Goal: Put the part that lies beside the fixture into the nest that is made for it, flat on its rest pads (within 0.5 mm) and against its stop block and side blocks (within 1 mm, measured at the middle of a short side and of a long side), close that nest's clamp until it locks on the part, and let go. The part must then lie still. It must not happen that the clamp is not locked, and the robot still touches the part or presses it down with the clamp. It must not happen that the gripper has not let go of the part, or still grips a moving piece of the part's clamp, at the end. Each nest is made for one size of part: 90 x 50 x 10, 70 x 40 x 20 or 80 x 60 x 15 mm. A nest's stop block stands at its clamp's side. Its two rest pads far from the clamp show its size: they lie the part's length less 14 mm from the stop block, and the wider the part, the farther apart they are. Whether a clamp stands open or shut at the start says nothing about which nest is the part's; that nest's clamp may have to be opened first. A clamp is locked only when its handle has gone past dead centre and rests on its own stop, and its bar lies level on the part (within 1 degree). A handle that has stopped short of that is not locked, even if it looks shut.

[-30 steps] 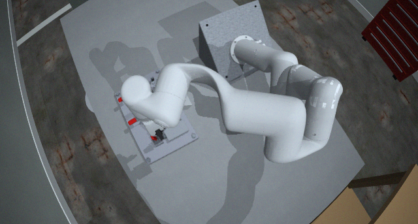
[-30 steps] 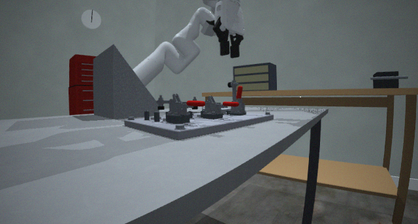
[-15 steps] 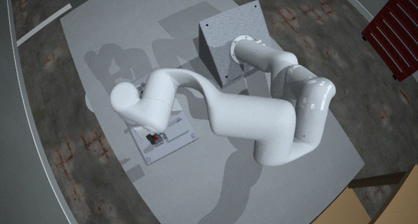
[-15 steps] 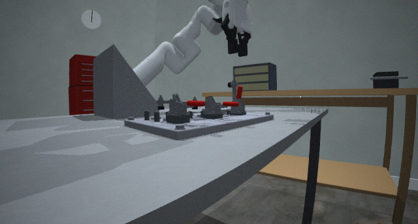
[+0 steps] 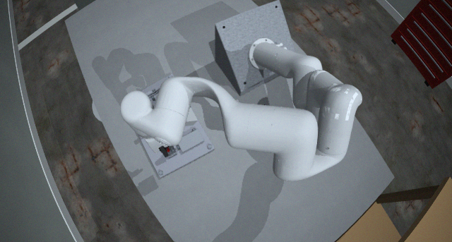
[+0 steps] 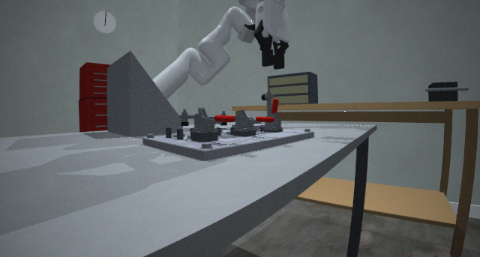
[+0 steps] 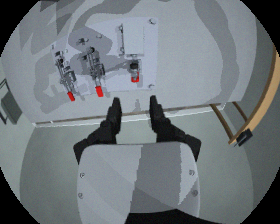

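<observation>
The part, a pale flat block (image 5: 192,140) (image 7: 134,40), lies in the nest at one end of the fixture (image 5: 183,159) (image 6: 240,148) (image 7: 151,57). Whether it is flat on its pads or touches its blocks cannot be told. That nest's clamp stands open, its bar raised and its red handle (image 5: 168,149) (image 6: 275,105) (image 7: 137,79) upright. The middle clamp's red handle (image 6: 265,119) (image 7: 99,91) and the far clamp's red handle (image 6: 225,118) (image 7: 71,96) lie level. My gripper (image 6: 273,62) (image 7: 135,103) is partly open and empty, high above the fixture on the open clamp's handle side.
The fixture stands on the grey table (image 5: 219,200) (image 6: 169,197) (image 7: 191,60), near its edge. The robot's wedge-shaped base (image 5: 247,30) (image 6: 131,100) stands on the other side. The arm hides the two level clamps in the top view. A wooden bench (image 6: 394,106) stands beyond the table.
</observation>
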`<state>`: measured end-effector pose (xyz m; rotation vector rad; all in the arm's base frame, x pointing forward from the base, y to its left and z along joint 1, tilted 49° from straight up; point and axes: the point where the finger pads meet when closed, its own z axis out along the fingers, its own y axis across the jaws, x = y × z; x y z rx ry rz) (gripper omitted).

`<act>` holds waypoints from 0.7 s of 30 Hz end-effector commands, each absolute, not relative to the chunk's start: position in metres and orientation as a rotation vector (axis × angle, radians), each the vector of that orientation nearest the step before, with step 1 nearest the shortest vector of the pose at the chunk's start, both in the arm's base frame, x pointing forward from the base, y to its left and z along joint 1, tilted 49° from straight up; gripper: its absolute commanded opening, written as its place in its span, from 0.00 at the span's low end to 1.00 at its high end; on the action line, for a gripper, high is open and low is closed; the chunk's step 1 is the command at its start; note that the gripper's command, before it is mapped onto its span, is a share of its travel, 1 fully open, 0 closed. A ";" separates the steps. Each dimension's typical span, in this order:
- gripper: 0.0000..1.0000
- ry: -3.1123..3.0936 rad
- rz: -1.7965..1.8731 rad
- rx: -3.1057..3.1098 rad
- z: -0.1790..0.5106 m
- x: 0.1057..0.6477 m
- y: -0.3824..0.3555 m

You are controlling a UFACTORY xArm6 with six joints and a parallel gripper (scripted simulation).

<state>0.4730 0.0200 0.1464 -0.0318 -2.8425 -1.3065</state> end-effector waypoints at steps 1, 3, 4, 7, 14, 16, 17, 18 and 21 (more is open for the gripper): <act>0.47 -2.848 -1.306 -0.033 0.143 0.474 0.024; 0.47 -2.848 -1.306 -0.033 0.138 0.474 0.029; 0.47 -2.848 -1.306 -0.033 0.136 0.474 0.032; 0.47 -2.848 -1.306 -0.033 0.129 0.474 0.041; 0.47 -2.848 -1.306 -0.033 0.111 0.474 0.062; 0.47 -2.848 -1.306 -0.033 0.111 0.474 0.062; 0.47 -2.848 -1.306 -0.033 0.108 0.474 0.064; 0.47 -2.848 -1.306 -0.033 0.106 0.474 0.067; 0.47 -2.848 -1.306 -0.033 0.100 0.474 0.074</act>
